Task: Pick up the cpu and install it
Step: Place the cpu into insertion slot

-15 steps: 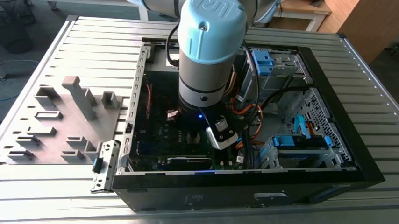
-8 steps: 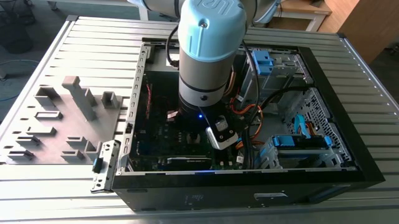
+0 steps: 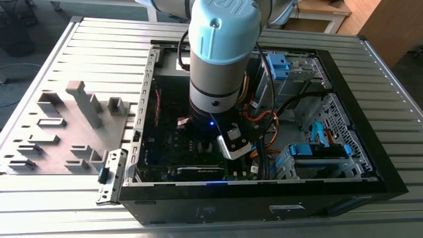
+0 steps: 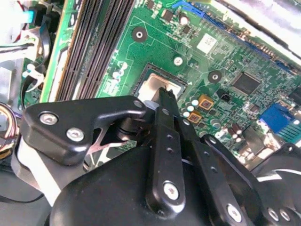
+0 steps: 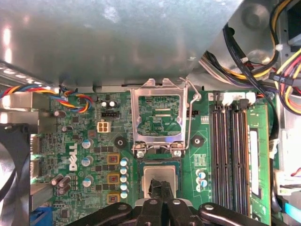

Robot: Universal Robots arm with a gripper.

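The cpu (image 5: 151,175) lies flat in its socket on the green motherboard (image 5: 84,141); its silvery top also shows in the second wrist view (image 4: 157,84). My gripper (image 5: 160,189) hangs right over it, black fingers drawn together with their tips (image 4: 164,95) at the chip's top near one edge. Whether the tips touch the chip I cannot tell. The socket's silver retention frame (image 5: 156,113) stands flipped open beside the chip. In the exterior view my arm (image 3: 218,74) reaches straight down into the open computer case (image 3: 370,163).
Black memory slots (image 5: 230,155) run beside the socket, and a lever wire (image 5: 190,117) stands along the open frame. Cable bundles (image 5: 263,52) and a fan (image 5: 11,160) crowd the case. A grey fixture tray (image 3: 66,129) lies at the exterior view's left.
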